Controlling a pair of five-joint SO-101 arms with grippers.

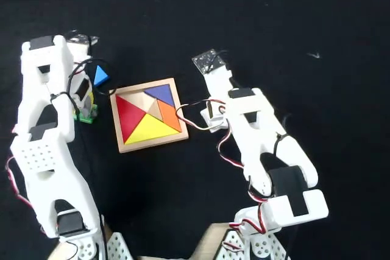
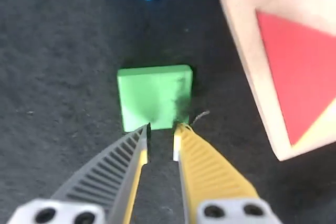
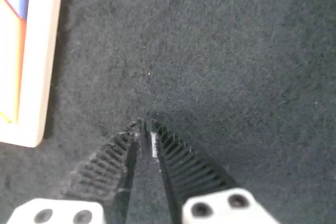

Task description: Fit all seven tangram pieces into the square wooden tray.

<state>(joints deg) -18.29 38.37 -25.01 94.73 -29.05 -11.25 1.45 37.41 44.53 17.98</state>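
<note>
The square wooden tray [image 1: 146, 83] lies mid-table holding a red triangle [image 1: 128, 117], a yellow triangle [image 1: 149, 131], an orange piece [image 1: 171, 115] and a blue-violet piece [image 1: 159, 94]. Left of the tray sit a green square [image 2: 152, 95] and a light blue triangle [image 1: 100, 76] on the cloth. My left gripper [image 2: 160, 129] points down at the green square's near edge, its fingers a narrow gap apart and not around the piece. My right gripper [image 3: 146, 124] is shut and empty over bare cloth to the right of the tray [image 3: 44, 51].
Black cloth covers the table. The left arm's white body [image 1: 46, 144] stands along the left side. The right arm [image 1: 262, 144] slants across the middle right, with loose wires [image 1: 195, 109] lying by the tray's right edge. The back and right of the table are open cloth.
</note>
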